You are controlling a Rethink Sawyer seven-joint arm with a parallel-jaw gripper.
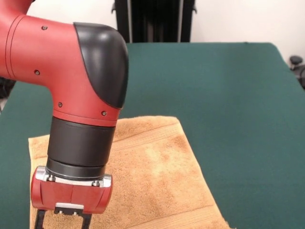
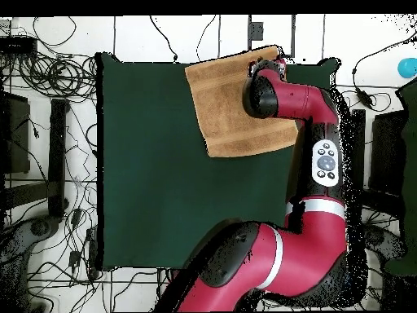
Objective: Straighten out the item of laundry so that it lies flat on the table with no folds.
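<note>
The tan-orange towel (image 1: 157, 176) lies spread on the dark green table (image 1: 228, 86), at the near left in the front view. A woven band shows near its far edge and another near its near edge. No large fold shows on the part I can see. In the overhead view the towel (image 2: 228, 106) lies slightly turned at the table's (image 2: 147, 163) top edge. My gripper (image 1: 64, 217) hangs low over the towel's left part, and its tips are cut off by the picture's bottom edge. In the overhead view the arm's wrist (image 2: 265, 85) covers the towel's right upper part and hides the gripper.
The red arm (image 2: 313, 163) runs along the table's right side in the overhead view. The black pedestal (image 1: 152, 19) stands at the far edge. Cables and dark equipment (image 2: 49, 147) lie on the floor around the table. A blue object (image 2: 407, 67) sits at the right edge.
</note>
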